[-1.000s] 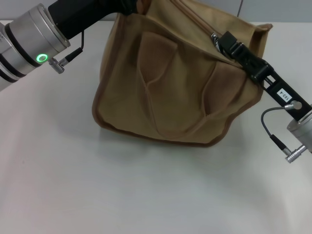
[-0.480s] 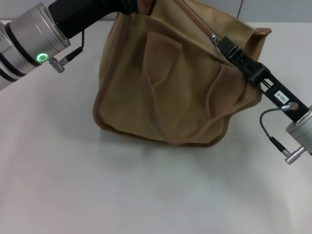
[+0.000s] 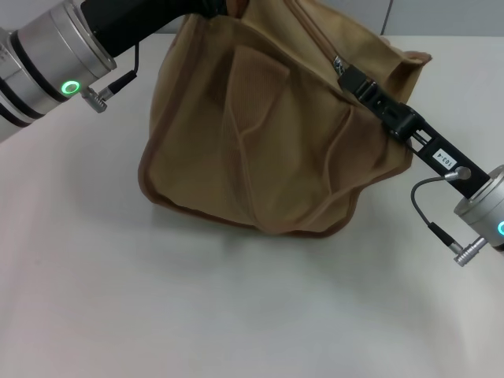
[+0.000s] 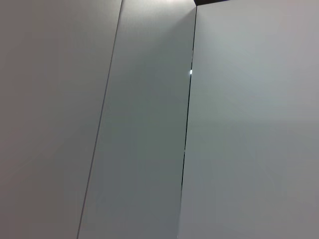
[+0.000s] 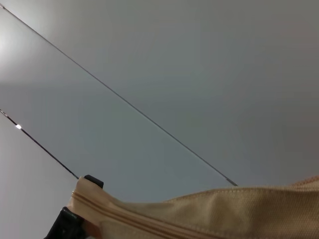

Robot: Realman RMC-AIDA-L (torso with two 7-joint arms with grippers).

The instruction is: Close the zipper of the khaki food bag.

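The khaki food bag [image 3: 268, 142] stands tilted on the white table at the back centre of the head view. Its zipper [image 3: 311, 24] runs across the top panel. The silver pull tab [image 3: 339, 61] sits at the near right end. My right gripper [image 3: 348, 75] reaches in from the right and is part open at the pull tab. My left gripper [image 3: 211, 8] comes from the upper left and holds the bag's far top corner, partly cut off by the picture's edge. In the right wrist view the bag [image 5: 224, 214] and zipper [image 5: 129, 216] show, with dark fingers [image 5: 65, 226] clamped on the far end.
The white table [image 3: 197, 315] stretches in front of the bag. My right arm's cable and plug [image 3: 461, 250] hang at the right. The left wrist view shows only grey wall panels [image 4: 149, 124].
The bag has shifted and leaned to the left. My right gripper has moved left with the pull tab. My left arm has risen slightly.
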